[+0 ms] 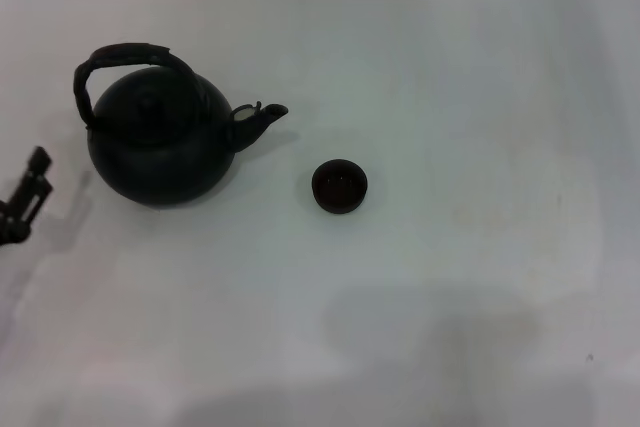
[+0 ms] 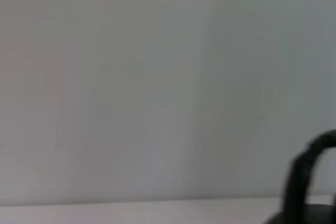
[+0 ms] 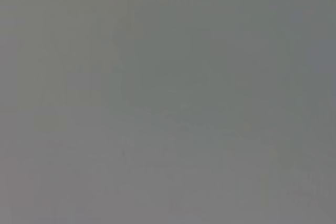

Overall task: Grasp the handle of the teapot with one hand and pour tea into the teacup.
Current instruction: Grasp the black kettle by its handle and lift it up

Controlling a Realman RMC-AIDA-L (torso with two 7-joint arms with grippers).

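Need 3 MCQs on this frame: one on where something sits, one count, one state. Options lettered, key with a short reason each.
1. Where is the teacup relative to the teapot?
A. On the robot's right of it, past the spout, standing apart
B. On the robot's left of it, behind the handle
C. Stacked on its lid

2. How many cups stand on the table?
A. One
B. Two
C. Three

3. What is the state of the handle?
A. Gripped by the left hand
B. Gripped by the right hand
C. Free, arched up over the lid

Key:
1 A: the head view shows the cup beyond the spout tip, with bare table between them.
2 A: only one small dark cup is visible.
3 C: the left hand is at the table's left edge, clear of the pot, and no right hand is in view.
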